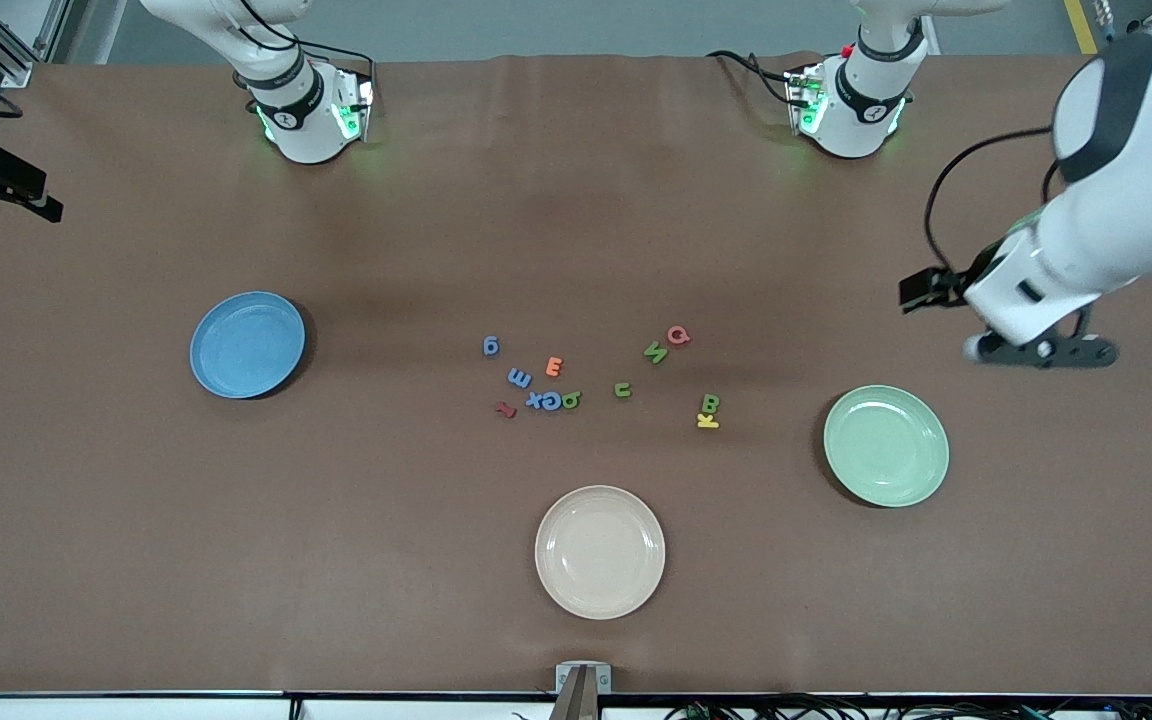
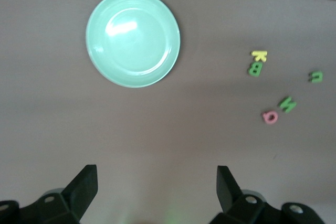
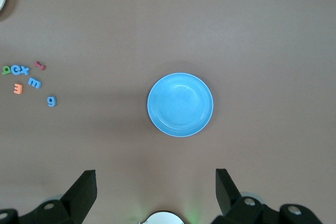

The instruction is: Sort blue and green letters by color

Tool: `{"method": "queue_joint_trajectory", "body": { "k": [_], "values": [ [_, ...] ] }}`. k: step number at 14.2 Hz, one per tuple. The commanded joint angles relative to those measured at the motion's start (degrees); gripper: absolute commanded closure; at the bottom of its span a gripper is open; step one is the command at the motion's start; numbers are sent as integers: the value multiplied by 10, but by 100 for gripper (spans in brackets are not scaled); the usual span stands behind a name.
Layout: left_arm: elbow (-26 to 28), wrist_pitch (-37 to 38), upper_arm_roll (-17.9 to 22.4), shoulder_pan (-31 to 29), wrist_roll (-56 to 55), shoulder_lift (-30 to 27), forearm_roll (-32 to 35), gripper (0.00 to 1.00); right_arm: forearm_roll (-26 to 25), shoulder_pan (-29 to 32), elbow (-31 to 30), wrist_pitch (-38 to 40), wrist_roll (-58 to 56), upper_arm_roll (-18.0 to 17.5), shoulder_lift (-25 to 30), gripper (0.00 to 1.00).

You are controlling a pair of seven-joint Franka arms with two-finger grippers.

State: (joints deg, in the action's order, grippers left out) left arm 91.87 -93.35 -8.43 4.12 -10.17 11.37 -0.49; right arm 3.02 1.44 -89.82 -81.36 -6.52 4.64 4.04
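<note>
Blue and green letters lie scattered mid-table. Blue ones: a g (image 1: 491, 346), an m (image 1: 519, 378), an x (image 1: 535, 400) and a G (image 1: 551, 401). Green ones: a g (image 1: 571, 400), a u (image 1: 622, 390), an M (image 1: 655, 352) and a B (image 1: 710, 403). A blue plate (image 1: 247, 344) sits toward the right arm's end and a green plate (image 1: 886, 445) toward the left arm's end. My left gripper (image 1: 1041, 350) hangs open and empty over bare table beside the green plate (image 2: 133, 39). My right gripper (image 3: 155, 174) is open and empty, high over bare table by the blue plate (image 3: 180, 104); it is at the left edge of the front view.
A cream plate (image 1: 600, 551) sits nearer the front camera than the letters. An orange E (image 1: 554, 367), pink G (image 1: 678, 335), yellow K (image 1: 707, 421) and dark red letter (image 1: 505, 409) lie among them. Both arm bases stand along the table's top edge in the front view.
</note>
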Motion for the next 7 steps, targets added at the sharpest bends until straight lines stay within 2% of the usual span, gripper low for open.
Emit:
{"method": "queue_joint_trajectory", "body": {
  "k": [1, 5, 7],
  "values": [
    [-13, -30, -3, 28, -93, 50, -9, 0, 3, 19, 4, -30, -9, -3, -51, 0],
    [-13, -74, -2, 107, -322, 116, -4, 0, -10, 24, 20, -56, -10, -3, -130, 0],
    [-14, -115, -3, 143, -430, 148, -7, 0, -53, 16, 28, -69, -6, -4, -144, 0]
  ]
}}
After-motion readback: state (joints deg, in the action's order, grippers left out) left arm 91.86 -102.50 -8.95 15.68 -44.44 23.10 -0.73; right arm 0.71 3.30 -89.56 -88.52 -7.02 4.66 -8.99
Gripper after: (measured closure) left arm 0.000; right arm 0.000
